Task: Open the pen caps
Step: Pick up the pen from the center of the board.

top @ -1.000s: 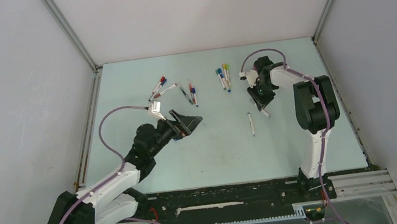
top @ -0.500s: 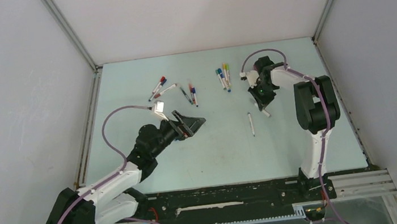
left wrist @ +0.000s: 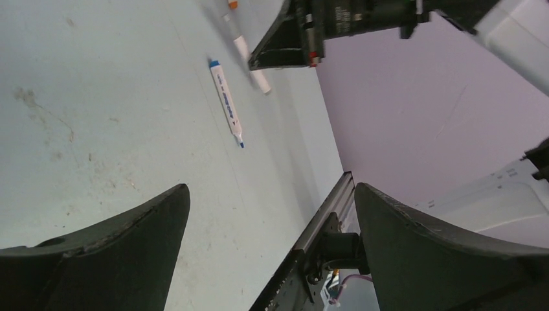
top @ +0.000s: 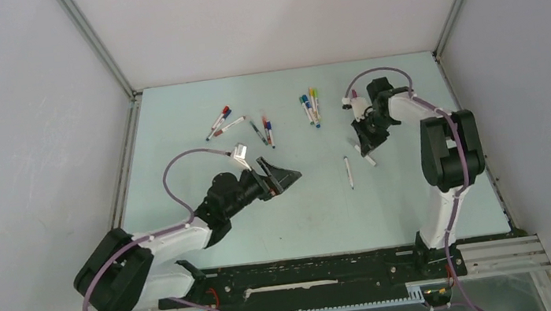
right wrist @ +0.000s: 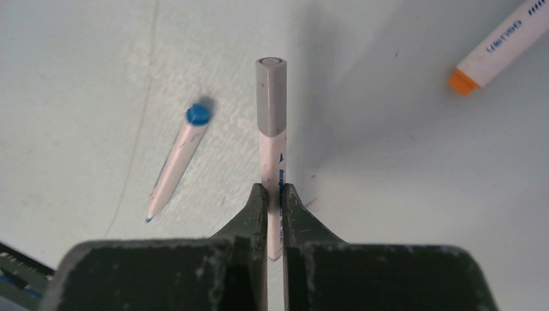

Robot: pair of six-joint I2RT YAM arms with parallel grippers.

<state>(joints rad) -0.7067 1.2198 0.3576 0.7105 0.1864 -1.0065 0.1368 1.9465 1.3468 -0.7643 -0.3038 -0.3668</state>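
Pale table (top: 303, 215) | left jaws spread wide, empty | right jaws clamp grey-capped pen (right wrist: 272, 155)

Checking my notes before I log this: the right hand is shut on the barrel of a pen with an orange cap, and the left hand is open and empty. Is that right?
Not quite. The cap on the pen in the right hand is grey, as the right wrist view shows; the orange one lies apart on the table. The left hand is open and empty.

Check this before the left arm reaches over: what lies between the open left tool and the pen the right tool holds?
Between left tool and held pen: one loose pen on bare table, top view.
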